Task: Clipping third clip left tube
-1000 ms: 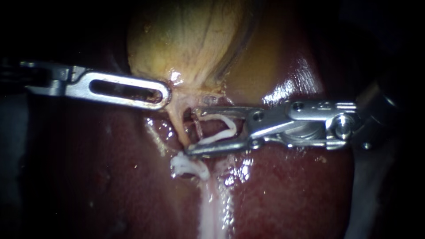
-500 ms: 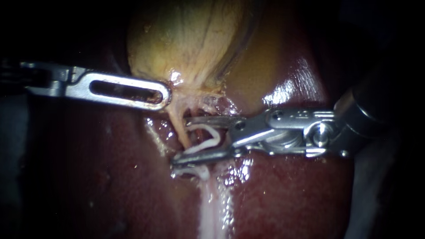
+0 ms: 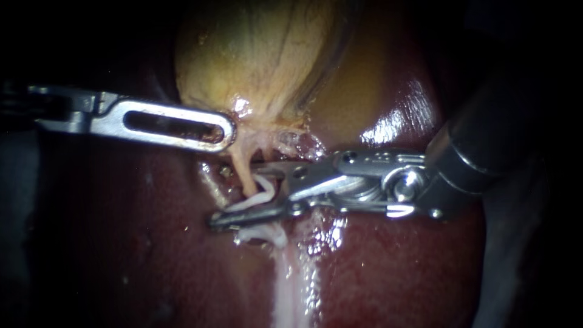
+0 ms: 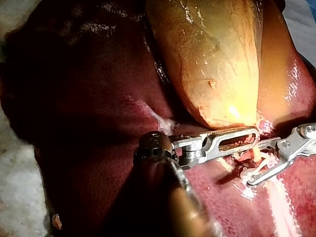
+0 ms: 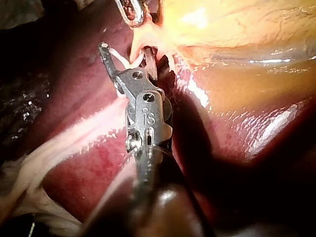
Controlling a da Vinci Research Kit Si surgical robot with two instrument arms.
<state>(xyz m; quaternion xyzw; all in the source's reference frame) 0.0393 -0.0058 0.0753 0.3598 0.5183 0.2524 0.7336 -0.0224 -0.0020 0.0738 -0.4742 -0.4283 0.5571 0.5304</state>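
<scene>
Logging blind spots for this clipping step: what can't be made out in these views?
- Endoscope view: left tube disappears behind the clip held by the right instrument; whether it is fully enclosed is hidden.
- Endoscope view: white clips below, partly covered by that instrument and blurred; number unclear.
- Endoscope view: left instrument's shaft fades into darkness at the edge.

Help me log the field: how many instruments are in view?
2. The left instrument comes in from the left, its tip at the neck of the gallbladder. The right instrument comes in from the right, holding a white clip at the tube. None seems hidden.
</scene>
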